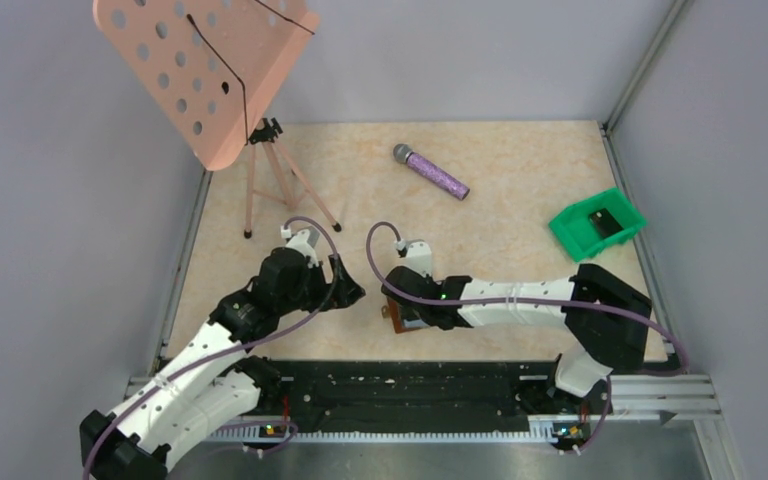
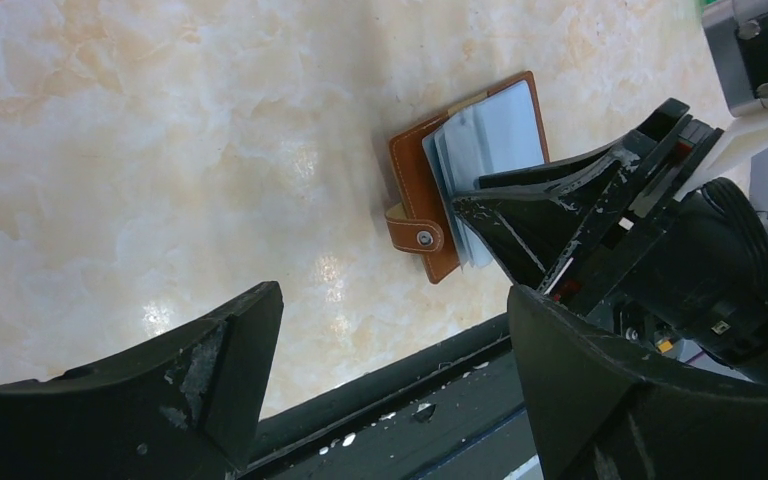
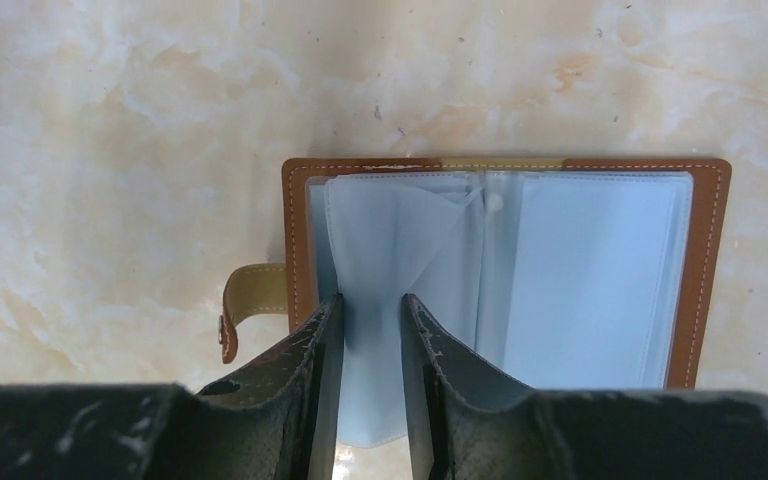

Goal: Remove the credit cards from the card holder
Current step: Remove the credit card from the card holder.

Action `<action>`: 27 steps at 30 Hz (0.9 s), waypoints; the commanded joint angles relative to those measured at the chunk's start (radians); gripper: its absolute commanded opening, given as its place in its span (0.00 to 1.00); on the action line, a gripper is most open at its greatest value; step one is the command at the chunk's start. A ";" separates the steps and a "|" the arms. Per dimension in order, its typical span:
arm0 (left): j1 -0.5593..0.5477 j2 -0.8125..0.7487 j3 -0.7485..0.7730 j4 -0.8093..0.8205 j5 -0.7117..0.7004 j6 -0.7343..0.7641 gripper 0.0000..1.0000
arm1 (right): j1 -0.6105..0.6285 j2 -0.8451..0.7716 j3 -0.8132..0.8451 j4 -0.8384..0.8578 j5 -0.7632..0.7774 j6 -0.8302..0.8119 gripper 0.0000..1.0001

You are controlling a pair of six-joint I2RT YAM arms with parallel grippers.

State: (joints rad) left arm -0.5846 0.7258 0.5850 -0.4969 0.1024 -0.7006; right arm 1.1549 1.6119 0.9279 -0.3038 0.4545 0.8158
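Note:
The card holder (image 3: 705,250) lies open and flat on the marble tabletop near the front edge, brown leather around pale blue inner sleeves (image 3: 600,270). It also shows as the card holder (image 2: 415,170) in the left wrist view, and as a brown corner of the card holder (image 1: 394,320) from above. My right gripper (image 3: 372,300) is over its left panel, jaws narrowed on a creased pale blue sleeve (image 3: 390,230) that sticks out past the holder's near edge. I cannot tell any credit cards apart from the sleeves. My left gripper (image 2: 392,300) hangs wide open just left of the holder, holding nothing.
A purple microphone (image 1: 431,171) lies at the back middle. A green bin (image 1: 597,223) sits at the right edge. A pink perforated music stand (image 1: 205,70) on a tripod stands at the back left. The black base rail (image 2: 410,400) runs just below the holder.

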 commanded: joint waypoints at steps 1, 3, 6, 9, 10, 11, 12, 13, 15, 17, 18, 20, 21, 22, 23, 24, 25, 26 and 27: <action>0.002 0.025 -0.006 0.072 0.043 -0.021 0.88 | -0.007 -0.060 -0.015 0.015 0.035 0.012 0.27; 0.002 0.036 -0.011 0.092 0.061 -0.025 0.88 | -0.007 -0.070 -0.019 0.007 0.044 0.012 0.28; 0.001 0.056 -0.015 0.110 0.080 -0.029 0.88 | -0.007 -0.094 -0.027 0.002 0.055 0.011 0.29; 0.001 0.083 -0.015 0.123 0.088 -0.031 0.87 | -0.012 -0.114 -0.039 0.001 0.058 0.010 0.29; 0.002 0.092 -0.015 0.126 0.094 -0.033 0.87 | -0.016 -0.120 -0.044 0.000 0.057 0.010 0.29; 0.001 0.101 -0.015 0.130 0.099 -0.033 0.87 | -0.021 -0.127 -0.053 0.000 0.057 0.009 0.29; 0.002 0.109 -0.016 0.135 0.105 -0.037 0.86 | -0.026 -0.135 -0.059 0.000 0.058 0.009 0.29; 0.002 0.116 -0.017 0.141 0.111 -0.039 0.86 | -0.033 -0.148 -0.067 0.000 0.058 0.008 0.29; 0.002 0.128 -0.021 0.151 0.121 -0.044 0.84 | -0.042 -0.172 -0.082 0.001 0.058 0.005 0.29; 0.002 0.137 -0.020 0.159 0.127 -0.048 0.83 | -0.051 -0.200 -0.097 0.000 0.060 0.003 0.29; 0.002 0.141 -0.020 0.161 0.129 -0.047 0.83 | -0.057 -0.213 -0.109 0.001 0.060 0.002 0.29; 0.001 0.150 -0.017 0.164 0.130 -0.046 0.82 | -0.067 -0.237 -0.127 0.005 0.058 0.002 0.29; 0.000 0.154 -0.015 0.167 0.134 -0.046 0.81 | -0.071 -0.246 -0.136 0.007 0.055 0.000 0.29; 0.000 0.159 -0.014 0.173 0.136 -0.049 0.81 | -0.076 -0.252 -0.141 0.010 0.049 -0.001 0.29; 0.000 0.164 -0.013 0.178 0.135 -0.051 0.81 | -0.082 -0.257 -0.147 0.014 0.041 -0.003 0.29; 0.000 0.169 -0.014 0.185 0.133 -0.054 0.81 | -0.090 -0.259 -0.150 0.013 0.035 -0.006 0.29; 0.000 0.174 -0.014 0.190 0.126 -0.053 0.81 | -0.096 -0.260 -0.153 0.010 0.035 -0.008 0.29; 0.000 0.181 -0.014 0.195 0.120 -0.053 0.80 | -0.101 -0.263 -0.156 0.004 0.043 -0.009 0.29; 0.000 0.187 -0.014 0.200 0.117 -0.053 0.80 | -0.104 -0.266 -0.159 -0.005 0.054 -0.010 0.29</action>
State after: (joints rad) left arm -0.5846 0.8955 0.5682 -0.3679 0.2211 -0.7444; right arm 1.0740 1.3804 0.7792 -0.3058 0.4847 0.8135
